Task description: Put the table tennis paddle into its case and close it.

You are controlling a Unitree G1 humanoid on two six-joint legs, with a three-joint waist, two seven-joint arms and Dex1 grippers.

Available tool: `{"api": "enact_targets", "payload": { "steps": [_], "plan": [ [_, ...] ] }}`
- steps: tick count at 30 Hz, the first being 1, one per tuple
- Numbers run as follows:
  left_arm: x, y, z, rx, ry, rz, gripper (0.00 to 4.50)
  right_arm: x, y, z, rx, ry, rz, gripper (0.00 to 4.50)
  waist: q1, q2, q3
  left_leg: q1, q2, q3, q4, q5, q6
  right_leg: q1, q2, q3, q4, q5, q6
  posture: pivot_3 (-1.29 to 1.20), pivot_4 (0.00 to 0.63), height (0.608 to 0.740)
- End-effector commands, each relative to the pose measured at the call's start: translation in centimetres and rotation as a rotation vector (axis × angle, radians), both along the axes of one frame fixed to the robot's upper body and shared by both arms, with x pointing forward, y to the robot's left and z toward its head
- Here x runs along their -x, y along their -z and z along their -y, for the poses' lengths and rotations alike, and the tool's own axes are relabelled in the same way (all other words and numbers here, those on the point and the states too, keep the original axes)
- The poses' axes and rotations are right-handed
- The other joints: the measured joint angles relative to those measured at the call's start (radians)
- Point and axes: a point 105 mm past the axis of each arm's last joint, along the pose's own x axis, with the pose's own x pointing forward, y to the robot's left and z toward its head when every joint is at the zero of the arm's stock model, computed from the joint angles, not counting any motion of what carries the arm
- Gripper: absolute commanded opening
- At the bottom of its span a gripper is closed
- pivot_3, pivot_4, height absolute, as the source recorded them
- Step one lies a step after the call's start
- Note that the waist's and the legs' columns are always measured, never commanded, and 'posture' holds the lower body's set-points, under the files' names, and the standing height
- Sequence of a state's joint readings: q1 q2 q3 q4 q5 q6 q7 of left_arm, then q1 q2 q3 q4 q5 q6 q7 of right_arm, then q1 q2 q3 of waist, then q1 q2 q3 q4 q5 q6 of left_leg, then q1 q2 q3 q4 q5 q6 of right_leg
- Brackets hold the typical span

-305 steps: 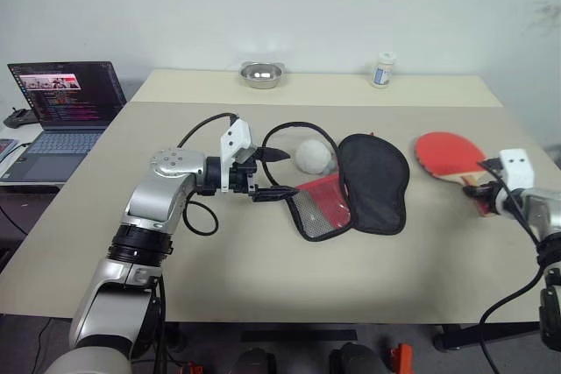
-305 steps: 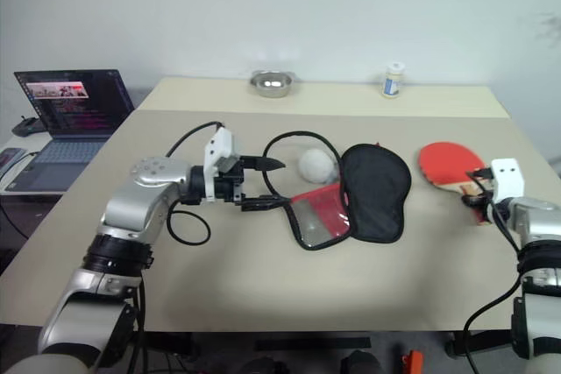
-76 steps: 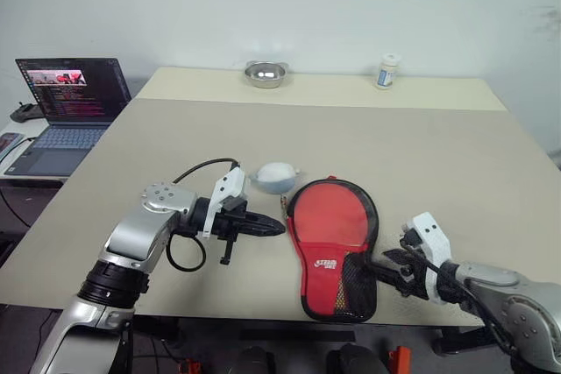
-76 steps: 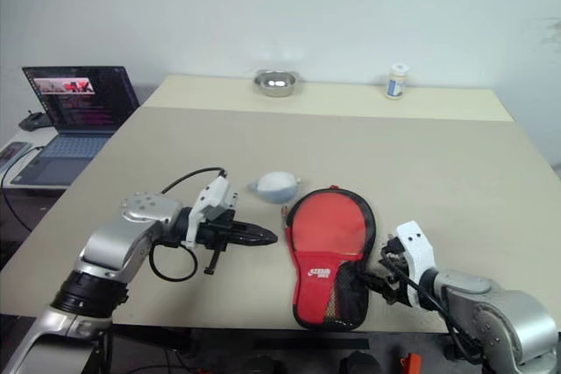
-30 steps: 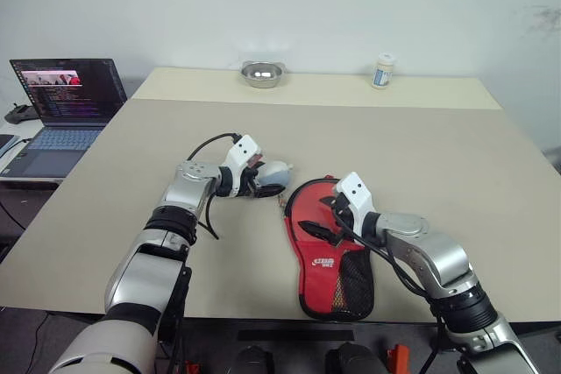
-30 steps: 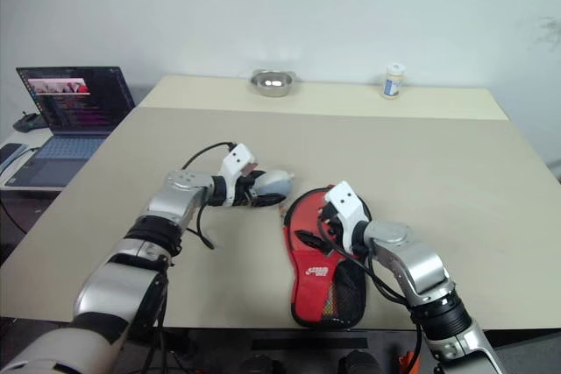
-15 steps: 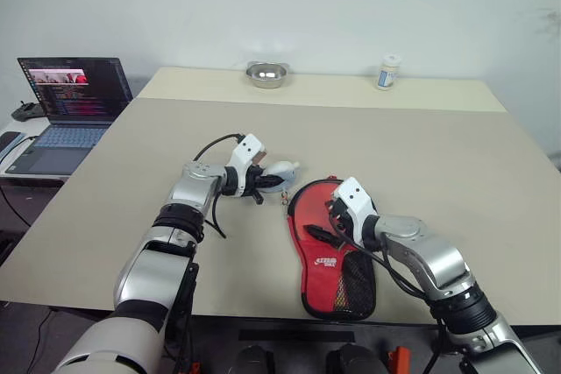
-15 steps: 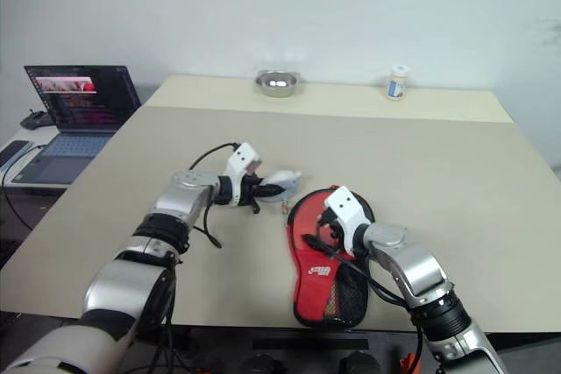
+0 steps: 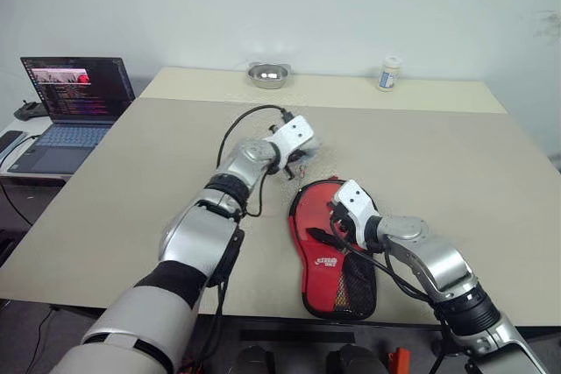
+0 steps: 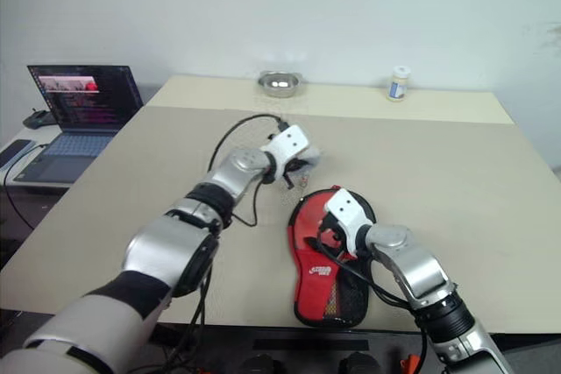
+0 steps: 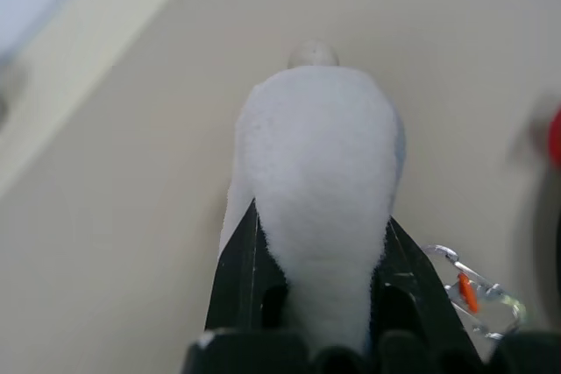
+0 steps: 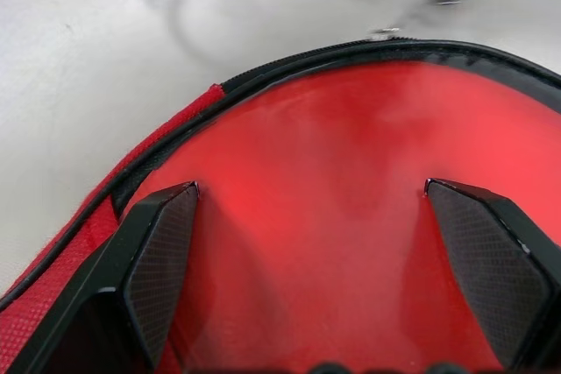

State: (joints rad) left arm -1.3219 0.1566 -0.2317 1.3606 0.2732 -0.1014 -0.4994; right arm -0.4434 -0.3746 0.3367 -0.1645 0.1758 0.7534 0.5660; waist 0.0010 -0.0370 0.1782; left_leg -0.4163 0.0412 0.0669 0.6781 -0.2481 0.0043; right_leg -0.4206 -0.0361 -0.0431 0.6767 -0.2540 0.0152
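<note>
— One case [image 9: 336, 247] on the table [image 9: 491, 190], red side up with white lettering and black mesh toward the near edge. Do you see a paddle?

— No separate paddle in sight; whether it sits inside the case I cannot tell. The zip edge runs round the rounded far end in the right wrist view.

— Two grippers, then. What is the right gripper [image 12: 329, 243] doing?

— Its two black fingers stand wide apart just over the red face of the case, one to each side, clamped on nothing.

— And the left gripper [image 11: 320, 282]?

— Its fingers are pressed together on one white fluffy lump [image 11: 317, 190], soft and rounded, lifted off the tabletop at about eleven o'clock from the case. Just beside it lies one small metal clip [image 11: 478, 291] with an orange bit, near the case's far end.

— Anything else to count?

— One steel bowl [image 9: 266, 74] at twelve o'clock on the far edge of the table, one small white bottle [image 9: 387, 73] at about one o'clock, well apart from the bowl. One open laptop [image 9: 72, 102] at ten o'clock, off the table on a lower side desk.
</note>
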Motion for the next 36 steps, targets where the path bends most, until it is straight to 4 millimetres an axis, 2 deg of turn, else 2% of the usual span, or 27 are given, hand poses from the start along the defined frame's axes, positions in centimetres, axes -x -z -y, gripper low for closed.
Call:
{"api": "enact_targets", "payload": {
  "steps": [1,4,6,9,13,17,22,30,33,36],
  "plan": [
    [-0.1,-4.6,3.9,-0.016,0.045,0.197,0.41,1.6,3.6,0.6,0.075,0.01,-0.142,4.5,0.0,0.0,0.0,0.0,0.0,0.0,0.0,0.0,0.0,0.0,0.0,0.0,0.0,0.0,0.0,0.0,0.15,0.74],
    [0.9,-5.2,7.4,-0.043,0.106,0.253,0.41,2.4,4.0,0.3,0.078,0.005,-0.159,4.5,0.001,0.0,0.0,0.0,0.0,0.0,0.0,0.0,0.0,0.0,0.0,0.0,0.0,0.0,0.0,0.0,0.15,0.74],
    [2.1,-5.7,10.4,-0.035,0.178,0.277,0.41,2.8,4.2,0.0,0.077,0.003,-0.166,4.5,0.001,0.0,0.0,0.0,0.0,0.0,0.0,0.0,0.0,0.0,0.0,0.0,0.0,0.0,0.0,0.0,0.15,0.74],
    [3.9,-6.1,13.8,-0.015,0.274,0.292,0.41,3.1,4.2,-0.2,0.072,0.01,-0.173,4.5,0.001,0.0,0.0,0.0,0.0,0.0,0.0,0.0,0.0,0.0,0.0,0.0,-0.001,0.0,0.0,0.0,0.15,0.74],
    [7.6,-5.7,18.7,0.03,0.461,0.249,0.39,3.2,4.2,-0.3,0.071,0.021,-0.176,4.5,0.0,0.0,0.0,0.0,0.0,0.0,-0.001,0.0,0.0,0.0,0.0,0.0,-0.001,0.0,0.0,0.0,0.15,0.74],
    [9.6,-4.3,20.5,0.039,0.561,0.178,0.39,3.2,4.1,-0.4,0.071,0.027,-0.173,4.5,0.0,0.0,0.0,0.0,0.0,0.0,-0.001,0.0,0.0,0.0,0.0,-0.001,-0.001,0.0,0.0,0.0,0.15,0.74],
    [10.4,-2.3,20.6,-0.01,0.617,0.101,0.38,2.9,3.9,-0.4,0.07,0.037,-0.164,4.5,-0.001,0.0,0.0,0.0,0.0,0.0,-0.001,0.0,0.0,0.0,0.0,-0.001,-0.001,0.0,0.0,0.0,0.15,0.74],
    [10.3,-0.1,19.4,-0.057,0.64,0.026,3.25,2.4,3.7,-0.6,0.066,0.038,-0.154,4.5,-0.003,0.001,0.0,0.0,0.0,0.0,-0.001,0.0,0.0,0.0,0.0,0.0,-0.001,0.0,0.0,0.0,0.15,0.74],
    [10.3,0.0,19.1,-0.041,0.645,0.009,4.35,2.2,3.6,-0.6,0.066,0.038,-0.148,4.5,-0.004,0.001,0.0,0.0,0.0,0.0,-0.001,0.0,0.0,0.0,0.0,0.0,-0.001,0.0,0.0,0.0,0.15,0.74],
    [10.3,-0.5,18.8,0.013,0.663,-0.035,4.47,1.9,3.3,-0.5,0.065,0.044,-0.137,4.5,-0.005,0.001,-0.001,0.001,0.0,0.0,-0.001,0.0,0.0,0.0,0.0,0.0,0.0,0.0,0.0,0.0,0.15,0.74]
  ]
}}
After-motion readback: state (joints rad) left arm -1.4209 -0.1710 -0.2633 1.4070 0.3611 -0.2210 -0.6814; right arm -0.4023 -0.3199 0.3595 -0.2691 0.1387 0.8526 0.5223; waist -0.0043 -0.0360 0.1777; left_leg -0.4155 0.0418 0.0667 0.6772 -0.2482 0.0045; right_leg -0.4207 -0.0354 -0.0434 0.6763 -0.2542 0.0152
